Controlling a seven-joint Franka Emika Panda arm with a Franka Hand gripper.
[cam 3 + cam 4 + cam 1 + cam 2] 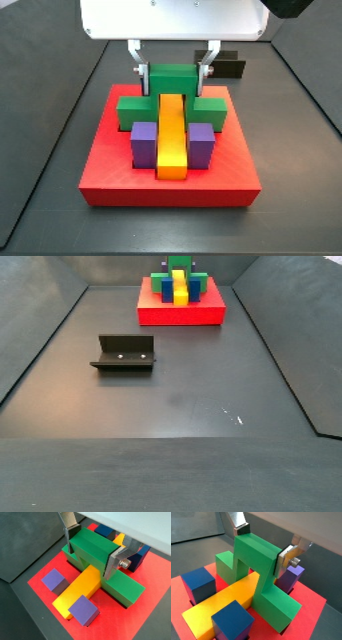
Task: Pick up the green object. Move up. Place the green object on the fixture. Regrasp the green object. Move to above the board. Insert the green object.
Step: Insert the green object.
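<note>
Both gripper fingers pinch the green object, which straddles the board's yellow bar.

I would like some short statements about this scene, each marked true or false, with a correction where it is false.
1. The gripper is over the red board, its fingers on either side of the green block. True.
2. The green block straddles the yellow bar. True, as both wrist views show.
3. The black fixture holds the green block. False: it stands bare on the floor, apart from the board.
4. The yellow bar lies on the floor beside the board. False: it lies on the board, between the purple blocks.
5. Blue blocks stand on the board. True.
</note>
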